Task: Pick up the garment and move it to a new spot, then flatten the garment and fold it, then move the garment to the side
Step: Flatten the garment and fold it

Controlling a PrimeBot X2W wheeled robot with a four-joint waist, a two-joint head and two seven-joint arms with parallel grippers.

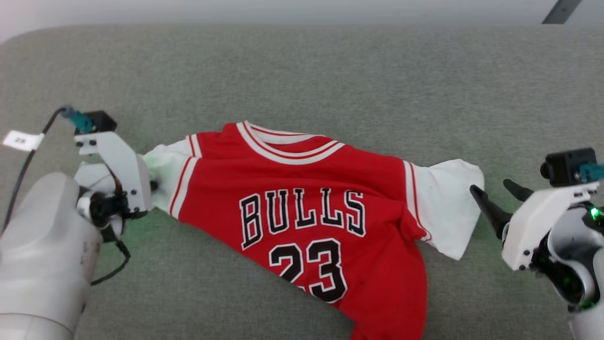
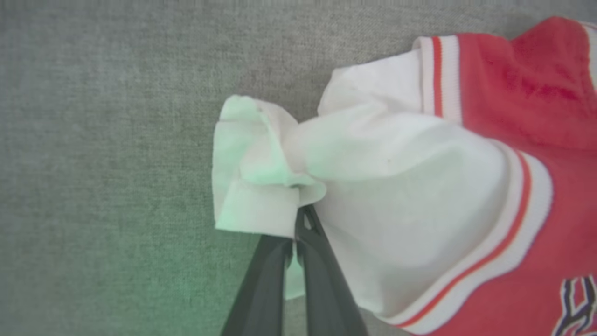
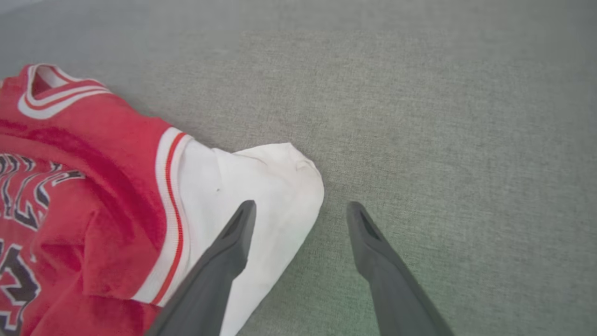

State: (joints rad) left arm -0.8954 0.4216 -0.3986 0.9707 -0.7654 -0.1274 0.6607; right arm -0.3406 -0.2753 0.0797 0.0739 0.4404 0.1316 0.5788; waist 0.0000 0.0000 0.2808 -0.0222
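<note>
"Lying where, the red jersey T-shirt with white short sleeves and black 'BULLS 23' lettering [image 1: 302,189]?"

"Spread front-up across the middle of the grey fabric-covered counter [image 1: 330,71], striped V-collar toward the far edge, its hem running off the near side of the head view."

"And the left pincer [image 2: 301,224]?"

"Clamped tight on the bunched end of the white sleeve nearest the counter's left edge; cloth puffs out past the dark fingers."

"The right pincer [image 1: 490,186]?"

"Spread wide, gripping nothing, at the other white sleeve. In its wrist view one finger overlaps the sleeve's end, the other is over bare counter. Whether either touches, I cannot tell."
</note>
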